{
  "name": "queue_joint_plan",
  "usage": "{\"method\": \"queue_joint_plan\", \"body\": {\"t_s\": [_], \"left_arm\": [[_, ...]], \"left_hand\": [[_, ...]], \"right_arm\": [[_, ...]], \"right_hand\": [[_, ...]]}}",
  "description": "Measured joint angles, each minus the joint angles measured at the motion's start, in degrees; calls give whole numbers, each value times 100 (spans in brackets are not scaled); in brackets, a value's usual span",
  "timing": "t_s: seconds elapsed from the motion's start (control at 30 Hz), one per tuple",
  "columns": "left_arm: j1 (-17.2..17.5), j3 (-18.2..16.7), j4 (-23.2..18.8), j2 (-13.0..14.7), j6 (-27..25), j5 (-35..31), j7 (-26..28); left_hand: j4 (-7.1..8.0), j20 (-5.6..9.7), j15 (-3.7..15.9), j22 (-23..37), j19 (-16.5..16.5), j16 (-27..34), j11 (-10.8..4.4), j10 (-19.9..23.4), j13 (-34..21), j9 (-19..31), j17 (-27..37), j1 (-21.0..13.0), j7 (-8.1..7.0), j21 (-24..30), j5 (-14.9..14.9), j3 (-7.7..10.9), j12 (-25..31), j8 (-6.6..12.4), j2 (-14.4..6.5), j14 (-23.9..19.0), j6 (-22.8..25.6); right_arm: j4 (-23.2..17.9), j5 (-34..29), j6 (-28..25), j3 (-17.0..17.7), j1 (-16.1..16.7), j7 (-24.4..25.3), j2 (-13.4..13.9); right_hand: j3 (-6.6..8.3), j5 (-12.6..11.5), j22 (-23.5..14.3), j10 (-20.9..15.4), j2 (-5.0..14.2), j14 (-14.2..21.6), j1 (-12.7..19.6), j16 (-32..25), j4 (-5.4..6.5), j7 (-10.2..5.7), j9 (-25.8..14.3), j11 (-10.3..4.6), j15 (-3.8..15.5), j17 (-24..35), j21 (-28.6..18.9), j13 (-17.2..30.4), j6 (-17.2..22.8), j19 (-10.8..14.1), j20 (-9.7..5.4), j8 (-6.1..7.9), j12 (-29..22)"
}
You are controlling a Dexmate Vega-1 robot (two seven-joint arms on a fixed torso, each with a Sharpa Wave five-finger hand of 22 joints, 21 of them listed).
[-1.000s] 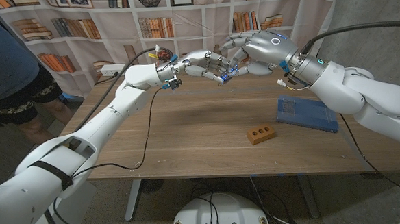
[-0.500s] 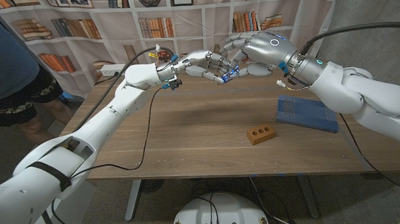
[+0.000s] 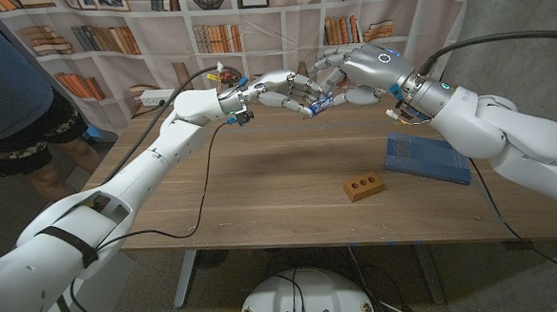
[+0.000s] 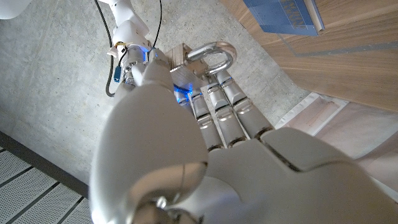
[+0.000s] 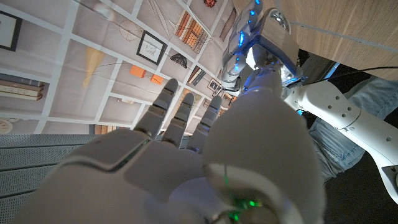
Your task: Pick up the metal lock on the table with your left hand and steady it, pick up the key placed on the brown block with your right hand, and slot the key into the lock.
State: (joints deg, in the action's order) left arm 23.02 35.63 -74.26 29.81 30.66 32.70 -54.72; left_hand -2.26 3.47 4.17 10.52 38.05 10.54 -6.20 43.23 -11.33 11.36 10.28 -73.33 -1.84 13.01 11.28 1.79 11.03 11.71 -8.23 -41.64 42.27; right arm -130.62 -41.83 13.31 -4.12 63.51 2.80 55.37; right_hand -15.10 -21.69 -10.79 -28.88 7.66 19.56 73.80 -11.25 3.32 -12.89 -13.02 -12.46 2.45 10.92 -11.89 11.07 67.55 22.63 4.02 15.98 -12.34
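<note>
Both hands meet in the air above the table's far middle. My left hand (image 3: 277, 87) grips the metal lock (image 3: 310, 103); its silver shackle (image 4: 210, 55) sticks out past the fingers in the left wrist view. My right hand (image 3: 365, 70) comes in from the right and pinches a small blue-headed key (image 3: 322, 99) against the lock. In the right wrist view the thumb reaches to the shiny lock body (image 5: 273, 34), while the other fingers (image 5: 186, 118) are spread. How deep the key sits is hidden. The brown block (image 3: 363, 186) lies on the table with nothing on it.
A flat blue box (image 3: 429, 158) lies on the wooden table (image 3: 261, 195) at the right, behind the block. A person (image 3: 7, 84) stands at the far left beside the table. A bookshelf backdrop hangs behind the table.
</note>
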Motion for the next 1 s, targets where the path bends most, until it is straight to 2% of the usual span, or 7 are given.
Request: {"method": "queue_joint_plan", "body": {"t_s": [0.23, 0.43, 0.63, 0.7, 1.0], "left_arm": [[4, 2, -36, 9, -3, -13, 23], [4, 4, -53, 11, -3, -17, 33], [4, 5, -59, 12, -4, -27, 45], [4, 6, -61, 10, -4, -28, 52], [10, 9, -66, 0, -2, -29, 71]], "left_hand": [[14, 0, 0, 0, 0, 0, 7, -7, -1, 1, 0, -1, 0, 0, 0, 14, -2, 1, 1, 0, 0], [14, 0, 0, 0, 0, 0, 7, -6, -1, 1, 0, -18, 0, 0, -3, 14, -2, 1, 17, 0, 0], [14, 0, 0, 0, 0, 0, 7, -5, -1, 2, -3, -18, 0, 0, -3, 14, -2, 1, 17, 0, 0], [14, 0, 0, 0, 0, 0, 7, -5, -1, 2, -3, -18, 0, 0, -3, 14, -2, 1, 17, 0, 0], [13, 0, 0, 0, 0, 1, 6, -5, 3, 2, -2, -18, 0, 0, -4, 14, -5, 1, 17, 0, 0]], "right_arm": [[-6, 39, -27, 74, 112, 17, -1], [-16, 35, -57, 104, 147, -1, 9], [-57, 15, -87, 175, 231, -46, 50], [-74, 9, -91, 199, 260, -55, 62], [-130, -66, -100, 286, 357, -92, 83]], "right_hand": [[0, 40, -30, -13, 22, 0, 22, -22, 0, 3, 33, 14, 0, 0, -43, 0, -44, 74, 167, -99, 0], [-64, 39, -12, 80, 34, 0, 33, -22, 0, -1, 76, 13, 0, 4, -43, -15, -476, 87, 275, -314, 50], [-98, -2, -13, 204, -77, -42, -78, 2, 34, 7, 123, 30, 0, 15, -43, -15, -873, 102, 355, -473, 90], [-119, -16, -13, 240, -97, -42, -98, 2, 55, -4, 129, 10, 0, 15, -43, -15, -946, 107, 398, -483, 108], [-165, -78, -13, 386, -172, -93, -173, 2, 102, 7, 134, 32, -10, 15, -43, -15, -1412, 101, 424, -521, 112]]}}
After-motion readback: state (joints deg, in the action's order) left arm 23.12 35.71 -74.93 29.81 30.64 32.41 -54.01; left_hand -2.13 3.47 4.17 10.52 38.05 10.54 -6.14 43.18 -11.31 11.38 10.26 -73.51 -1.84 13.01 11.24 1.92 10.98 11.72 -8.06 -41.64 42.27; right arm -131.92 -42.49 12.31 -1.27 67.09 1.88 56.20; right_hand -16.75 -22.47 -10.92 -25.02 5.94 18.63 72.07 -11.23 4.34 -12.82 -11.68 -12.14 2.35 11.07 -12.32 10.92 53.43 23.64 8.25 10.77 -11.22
